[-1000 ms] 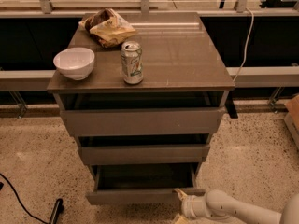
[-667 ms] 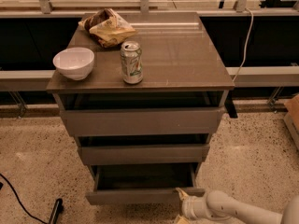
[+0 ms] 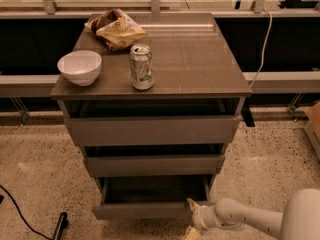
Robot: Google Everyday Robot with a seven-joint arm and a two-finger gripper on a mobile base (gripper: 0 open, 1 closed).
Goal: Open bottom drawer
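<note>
1. Floor (image 3: pixel 40 164): speckled, pale terrazzo, with a black cable (image 3: pixel 20 215) trailing across the lower left corner.
2. Cabinet surface (image 3: pixel 200 59): grey-brown top on a three-drawer unit that stands against a dark rail-backed bench.
3. White bowl (image 3: pixel 79 67): upright, at the surface's front left.
4. Drinks can (image 3: pixel 141 67): upright, just right of the bowl and near the front edge.
5. Crumpled snack bag (image 3: pixel 116 29): lies at the rear left, behind the bowl and can.
6. Top drawer (image 3: pixel 152 130) and middle drawer (image 3: pixel 155 165): fronts stepped one below the other, with a dark gap above each.
7. Bottom drawer (image 3: pixel 142 210): lowest of the three, pulled forward so its shadowed tray is exposed from above.
8. Claw (image 3: pixel 191 217): low by the floor, at the right end of the bottom drawer's front. It is released.
9. Arm (image 3: pixel 250 218): white, reaching in from the lower right corner.
</note>
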